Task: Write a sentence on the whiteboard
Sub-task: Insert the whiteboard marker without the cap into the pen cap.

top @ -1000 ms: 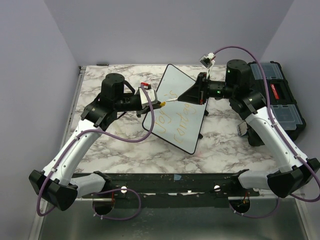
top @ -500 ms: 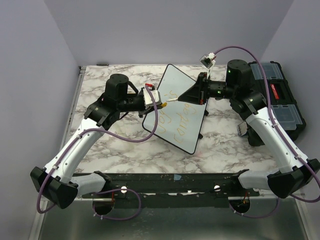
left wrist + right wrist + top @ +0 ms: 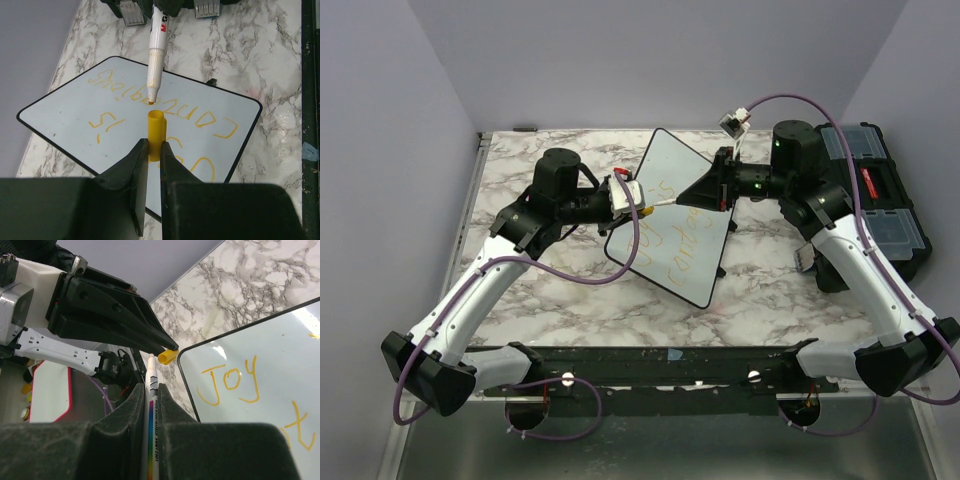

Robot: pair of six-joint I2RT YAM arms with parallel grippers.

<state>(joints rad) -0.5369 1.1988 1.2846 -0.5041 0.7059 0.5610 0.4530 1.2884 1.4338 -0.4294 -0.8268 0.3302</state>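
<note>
One gap (small) separates marker (image 3: 156,55) from cap (image 3: 156,134) over whiteboard (image 3: 55,112).

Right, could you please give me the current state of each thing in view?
whiteboard: lying on the table, written on.
sentence: complete, reads "Joy is contagious".
marker: uncapped, tip just short of the cap.
cap: off, mouth facing the marker.
left gripper: shut on the cap.
right gripper: shut on the marker.
toolbox: lids closed.

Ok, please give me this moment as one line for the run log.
left claw: shut on cap | right claw: shut on marker | marker tip near cap mouth, not in | sentence: written on whiteboard
</note>
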